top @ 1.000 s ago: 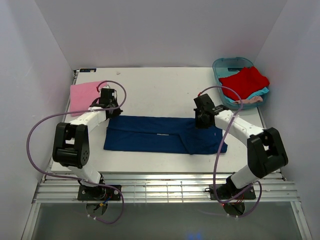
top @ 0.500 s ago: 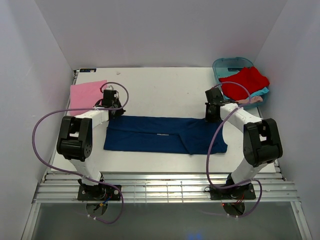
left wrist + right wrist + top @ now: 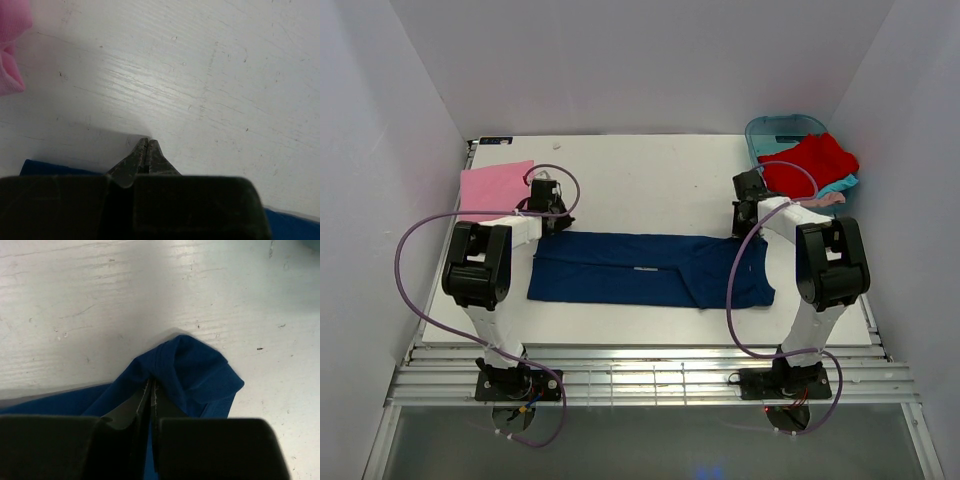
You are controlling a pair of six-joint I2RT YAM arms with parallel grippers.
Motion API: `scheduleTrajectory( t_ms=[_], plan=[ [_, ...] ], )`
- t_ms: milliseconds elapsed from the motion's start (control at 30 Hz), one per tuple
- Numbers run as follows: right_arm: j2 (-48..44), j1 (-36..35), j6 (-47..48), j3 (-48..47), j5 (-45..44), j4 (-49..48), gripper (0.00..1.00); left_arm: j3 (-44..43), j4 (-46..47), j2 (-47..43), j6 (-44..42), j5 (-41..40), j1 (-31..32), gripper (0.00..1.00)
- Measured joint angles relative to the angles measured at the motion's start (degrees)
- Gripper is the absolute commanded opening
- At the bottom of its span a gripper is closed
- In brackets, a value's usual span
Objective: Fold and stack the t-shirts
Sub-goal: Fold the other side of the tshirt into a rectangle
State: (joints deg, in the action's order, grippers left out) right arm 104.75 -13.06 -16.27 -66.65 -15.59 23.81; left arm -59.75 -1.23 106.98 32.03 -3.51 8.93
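Note:
A navy blue t-shirt (image 3: 650, 268) lies folded into a long band across the middle of the table. My right gripper (image 3: 746, 222) is at its far right corner, shut on a bunched fold of the navy cloth (image 3: 200, 370) that wraps round the tips of the right gripper (image 3: 151, 381). My left gripper (image 3: 549, 214) sits at the shirt's far left corner. In the left wrist view the left gripper (image 3: 148, 142) is shut over bare table, with navy cloth (image 3: 40, 167) just behind its tips and none showing between them. A pink t-shirt (image 3: 495, 188) lies flat at the back left.
A teal tub (image 3: 772, 130) stands at the back right, with red (image 3: 810, 163) and teal (image 3: 840, 185) shirts spilling over its rim. White walls close in the table on three sides. The pink shirt's edge (image 3: 12, 45) shows left of the left gripper.
Both grippers have come down toward the table and both arms have swung in behind them. The right one moved right to the shirt's far corner. The navy shirt has hardly shifted.

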Motion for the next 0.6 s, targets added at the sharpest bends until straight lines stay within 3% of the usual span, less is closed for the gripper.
scheduleTrajectory(
  t_ms=[267,600],
  plan=[
    [0.5,2.2,-1.1,-0.3,-1.3,1.0,0.08,0.3,-0.3,-0.1,4.6,-4.4,0.7,0.00],
    [-0.6,4.8,-1.4,0.9,-2.7,1.9,0.08,8.0,-1.3,-6.4,10.9,-11.1,0.6,0.00]
  ],
)
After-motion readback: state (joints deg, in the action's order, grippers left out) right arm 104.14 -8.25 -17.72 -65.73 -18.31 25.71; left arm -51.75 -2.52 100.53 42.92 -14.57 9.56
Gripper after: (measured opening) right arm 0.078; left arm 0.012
